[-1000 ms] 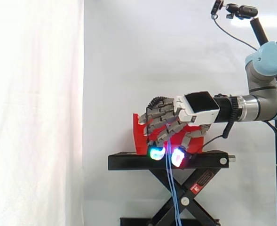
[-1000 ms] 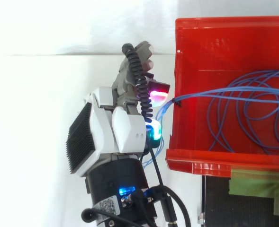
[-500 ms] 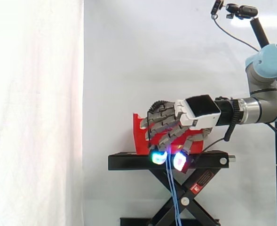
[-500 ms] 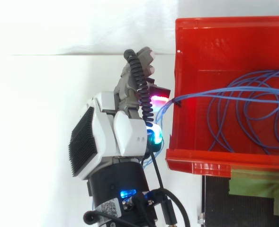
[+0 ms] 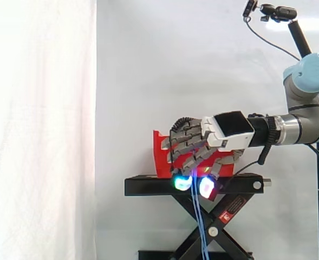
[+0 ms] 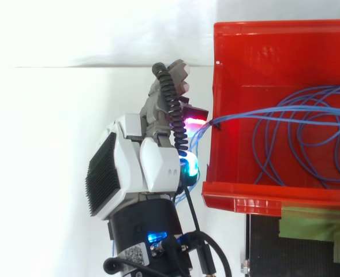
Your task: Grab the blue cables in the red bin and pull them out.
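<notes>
Hand (image 6: 142,173) sits just outside the red bin (image 6: 256,193), fingers clamped on the blue cables (image 6: 299,109) draped over its edge, with plenty of open space behind.

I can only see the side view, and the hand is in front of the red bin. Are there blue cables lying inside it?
Observer: Yes. From above, loops of cables lie on the floor of the bin.
Operator: How do they get out to the hand?
Observer: They cross the bin's wall on the side nearest the hand.
Operator: Is the hand reaching into the bin?
Observer: No. From above, it sits wholly outside that wall.
</notes>
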Motion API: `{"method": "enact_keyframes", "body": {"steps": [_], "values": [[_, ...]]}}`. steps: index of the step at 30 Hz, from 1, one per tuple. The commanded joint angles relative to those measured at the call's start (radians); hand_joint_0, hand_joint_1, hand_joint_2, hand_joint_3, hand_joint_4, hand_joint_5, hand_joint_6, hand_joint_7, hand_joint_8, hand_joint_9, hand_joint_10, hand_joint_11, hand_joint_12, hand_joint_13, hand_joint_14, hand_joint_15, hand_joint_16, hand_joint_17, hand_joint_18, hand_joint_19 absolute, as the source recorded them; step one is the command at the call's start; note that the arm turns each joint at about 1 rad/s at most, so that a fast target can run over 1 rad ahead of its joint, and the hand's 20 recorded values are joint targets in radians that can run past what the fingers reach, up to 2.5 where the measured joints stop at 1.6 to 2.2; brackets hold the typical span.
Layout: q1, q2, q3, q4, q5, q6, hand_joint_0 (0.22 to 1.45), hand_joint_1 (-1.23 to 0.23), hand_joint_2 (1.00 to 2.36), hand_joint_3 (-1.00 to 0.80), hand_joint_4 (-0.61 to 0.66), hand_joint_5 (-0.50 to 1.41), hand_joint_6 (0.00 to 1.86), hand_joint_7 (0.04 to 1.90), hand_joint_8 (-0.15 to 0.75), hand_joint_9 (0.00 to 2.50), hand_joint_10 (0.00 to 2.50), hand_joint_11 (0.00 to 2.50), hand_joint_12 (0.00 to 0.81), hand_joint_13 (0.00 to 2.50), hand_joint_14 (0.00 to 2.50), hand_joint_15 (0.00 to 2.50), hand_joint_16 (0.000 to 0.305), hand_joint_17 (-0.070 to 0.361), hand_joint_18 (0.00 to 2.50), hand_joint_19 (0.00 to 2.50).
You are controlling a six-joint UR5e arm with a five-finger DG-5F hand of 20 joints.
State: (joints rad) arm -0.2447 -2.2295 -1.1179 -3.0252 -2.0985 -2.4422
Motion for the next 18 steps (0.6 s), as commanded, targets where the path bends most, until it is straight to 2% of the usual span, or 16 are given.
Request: {"method": "enact_keyframes", "body": {"steps": [1,18], "values": [[0.001,-0.001,0.0,0.017,0.0,0.001,0.79,-0.95,1.0,-1.0,0.07,1.02,0.02,0.73,0.205,0.71,0.01,0.43,0.34,0.49,0.01,0.34,0.045,0.102,0.38,0.51],[0.001,-0.001,0.0,0.037,0.002,0.001,0.8,-0.98,1.0,-1.0,0.07,1.02,0.02,0.72,0.21,0.71,0.01,0.44,0.339,0.49,0.01,0.35,0.046,0.102,0.39,0.51]]}}
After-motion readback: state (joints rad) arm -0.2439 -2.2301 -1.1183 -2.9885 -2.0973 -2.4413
